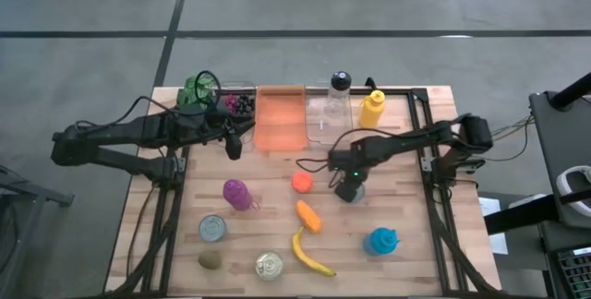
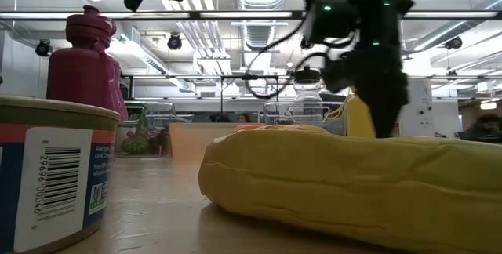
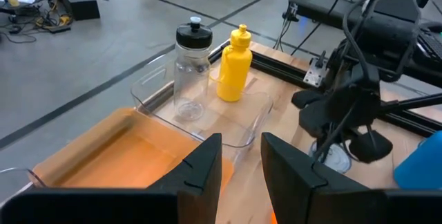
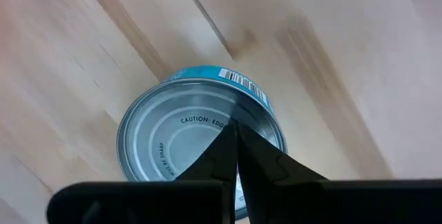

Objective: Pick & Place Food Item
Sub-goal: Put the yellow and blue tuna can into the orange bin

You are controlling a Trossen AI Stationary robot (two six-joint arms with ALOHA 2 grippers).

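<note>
While both arms reached in over the table [image 1: 397, 216], we saw the right pincer [image 1: 349, 188] pointing straight down near the centre of the high view, just right of the tomato [image 1: 302, 183]. Its fingers [image 4: 238, 156] were pressed together with nothing between them, the tips poised over the lid of a teal-labelled can [image 4: 186, 137] that stood upright on the wood. We could not tell whether the tips touched the lid.

We saw the left pincer [image 1: 234, 142] in the upper left of the high view, beside the left edge of the orange tray [image 1: 280, 119]. Its fingers [image 3: 200, 172] stood a little apart and held nothing.

A clear bin [image 3: 238, 124] sat right of the tray, with a black-capped jar [image 3: 191, 68] in it and a yellow bottle [image 3: 235, 61] beside it. Lower in the high view lay a purple bottle [image 1: 236, 193], a carrot [image 1: 308, 215], a banana [image 1: 308, 254], a blue bottle [image 1: 381, 241], two more cans [image 1: 212, 228] [image 1: 270, 265] and a kiwi [image 1: 210, 259], the banana's tip touching the carrot and the rest apart. Grapes [image 1: 242, 104] and something green [image 1: 197, 89] rested in the upper left corner of the table.
</note>
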